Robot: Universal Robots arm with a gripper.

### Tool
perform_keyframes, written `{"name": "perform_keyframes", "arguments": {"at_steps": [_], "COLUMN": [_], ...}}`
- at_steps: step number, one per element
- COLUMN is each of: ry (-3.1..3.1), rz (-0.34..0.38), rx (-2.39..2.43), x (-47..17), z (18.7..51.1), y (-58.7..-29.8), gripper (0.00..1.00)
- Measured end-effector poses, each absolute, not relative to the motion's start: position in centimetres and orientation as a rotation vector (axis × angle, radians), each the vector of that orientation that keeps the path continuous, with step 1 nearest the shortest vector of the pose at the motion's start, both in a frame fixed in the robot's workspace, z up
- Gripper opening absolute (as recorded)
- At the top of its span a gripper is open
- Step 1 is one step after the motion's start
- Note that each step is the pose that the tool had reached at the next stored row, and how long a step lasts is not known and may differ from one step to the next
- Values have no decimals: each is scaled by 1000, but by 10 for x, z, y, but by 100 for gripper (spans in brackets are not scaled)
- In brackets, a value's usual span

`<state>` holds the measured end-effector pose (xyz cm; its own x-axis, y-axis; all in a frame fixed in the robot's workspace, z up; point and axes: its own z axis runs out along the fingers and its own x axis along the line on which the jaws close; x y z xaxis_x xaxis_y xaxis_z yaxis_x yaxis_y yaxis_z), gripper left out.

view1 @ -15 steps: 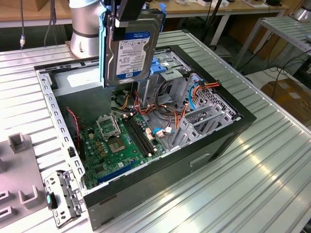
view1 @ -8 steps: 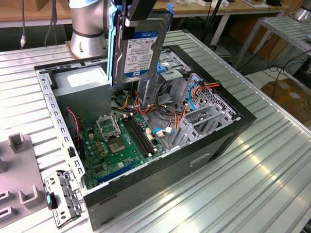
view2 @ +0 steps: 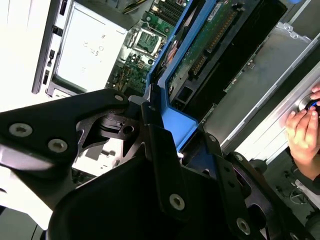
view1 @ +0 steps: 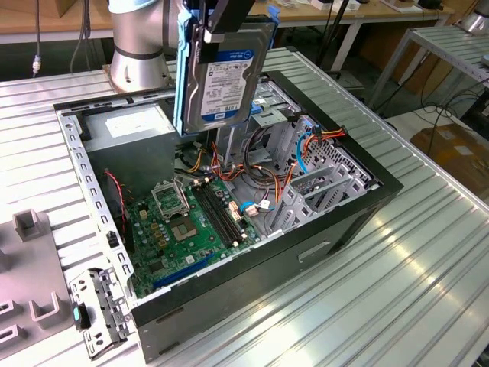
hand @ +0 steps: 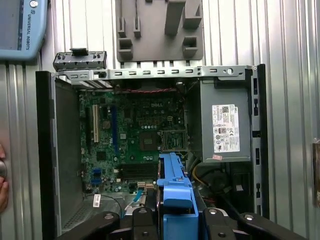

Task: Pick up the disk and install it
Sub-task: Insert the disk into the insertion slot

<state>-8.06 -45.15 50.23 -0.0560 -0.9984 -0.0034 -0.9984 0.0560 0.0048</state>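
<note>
The disk [view1: 225,76], a silver hard drive with a blue-and-white label and blue side rails, hangs upright above the open computer case [view1: 359,210]. My gripper [view1: 229,17] is shut on its upper end, over the rear middle of the case near the drive bay [view1: 276,103]. In the second wrist view the disk [view2: 210,37] shows its green circuit-board side, with the black fingers [view2: 162,155] of my gripper [view2: 186,146] clamping the blue rail. In the first wrist view the disk's blue rail [hand: 172,187] sits edge-on between the halves of my gripper [hand: 175,220], over the motherboard [hand: 130,130].
A grey power-supply box [view1: 130,126] fills one case corner, and orange and blue cables [view1: 306,145] lie by the bay. A detached bracket [view1: 95,306] and grey fixture [view1: 30,267] rest beside the case. A person's hand [view2: 302,130] is at the table edge.
</note>
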Motion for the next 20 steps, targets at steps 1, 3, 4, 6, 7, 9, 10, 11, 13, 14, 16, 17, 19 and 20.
{"name": "perform_keyframes", "arguments": {"at_steps": [1, 3, 4, 6, 7, 9, 10, 11, 13, 14, 16, 17, 19, 20], "ry": [-2282, -2281, -2281, -2280, -2279, -2278, -2277, -2276, -2275, -2267, -2260, -2259, -2259, -2259], "rz": [-8, -7, -6, -4, -3, 1, 3, 4, 8, 25, 42, 43, 44, 44], "rx": [2157, 2157, 2156, 2156, 2155, 2153, 2153, 2152, 2151, 2143, 2136, 2136, 2135, 2135], "x": [-81, -81, -81, -81, -81, -81, -81, -81, -81, -80, -53, -51, -51, -51], "z": [502, 502, 502, 502, 501, 501, 501, 500, 500, 499, 498, 497, 497, 497], "y": [-453, -455, -456, -459, -462, -468, -471, -473, -476, -485, -488, -497, -501, -504], "gripper": [37, 37, 37, 37, 37, 37, 37, 37, 37, 37, 37, 37, 37, 37]}}
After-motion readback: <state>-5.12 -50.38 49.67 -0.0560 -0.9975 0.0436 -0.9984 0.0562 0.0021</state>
